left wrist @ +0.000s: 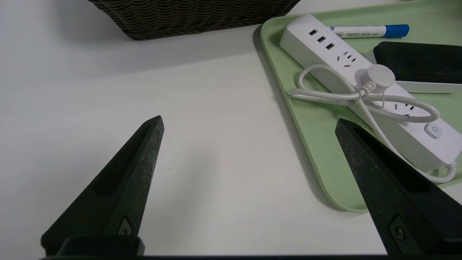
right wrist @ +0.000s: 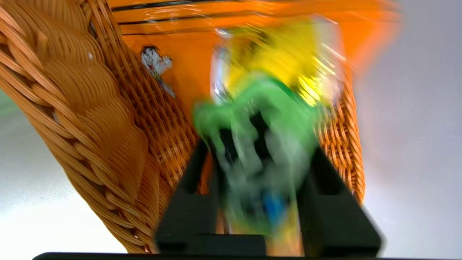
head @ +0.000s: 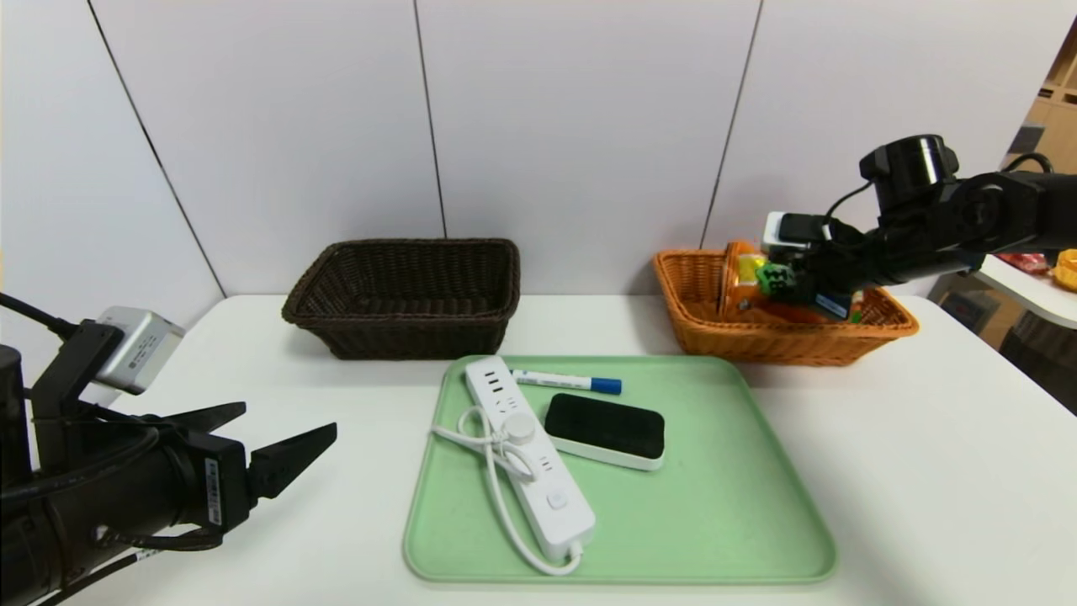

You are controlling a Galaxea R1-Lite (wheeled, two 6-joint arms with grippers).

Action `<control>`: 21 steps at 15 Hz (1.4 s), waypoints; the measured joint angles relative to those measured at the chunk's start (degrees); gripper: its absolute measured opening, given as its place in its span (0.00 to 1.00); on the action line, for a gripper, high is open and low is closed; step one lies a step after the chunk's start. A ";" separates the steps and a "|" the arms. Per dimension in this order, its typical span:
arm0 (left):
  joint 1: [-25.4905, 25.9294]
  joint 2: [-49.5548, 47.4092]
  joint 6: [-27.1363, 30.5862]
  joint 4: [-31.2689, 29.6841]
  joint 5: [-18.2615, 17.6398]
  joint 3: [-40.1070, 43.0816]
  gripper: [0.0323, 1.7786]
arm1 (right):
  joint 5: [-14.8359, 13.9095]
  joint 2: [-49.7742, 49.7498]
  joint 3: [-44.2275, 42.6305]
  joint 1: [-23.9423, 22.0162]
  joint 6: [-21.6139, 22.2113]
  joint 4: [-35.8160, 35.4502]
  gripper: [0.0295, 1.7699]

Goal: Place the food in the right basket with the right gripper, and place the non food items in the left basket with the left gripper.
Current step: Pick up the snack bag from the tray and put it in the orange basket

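One open, empty gripper, the left gripper (head: 289, 418), hovered nearer than the right arm to the power strip (head: 530, 459), which lay to its right on the green tray (head: 707, 571), long axis slanting from far left to near right, an orientation the next grasp would probably need to match. Farther right, the snack bag (head: 745, 284) lay inside the orange wicker basket (head: 757, 343) at the right gripper (right wrist: 260, 148), whose hold or release could not be determined.

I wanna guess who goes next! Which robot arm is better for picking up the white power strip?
Probably the left. Its gripper is open beside the tray, near the power strip. The right gripper is busy with the snack bag at the orange-tan basket.
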 joint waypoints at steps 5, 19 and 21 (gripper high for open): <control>0.00 -0.09 -0.07 -0.04 0.00 0.11 0.95 | 0.00 0.18 0.74 -0.05 -0.11 -1.34 0.67; 0.02 -0.04 0.00 -0.66 0.07 0.15 0.95 | 0.33 -9.26 2.23 -0.30 0.44 -0.99 0.92; 0.02 -0.04 0.09 -0.67 0.07 0.48 0.95 | 0.41 -13.21 4.29 0.01 0.80 -1.12 0.93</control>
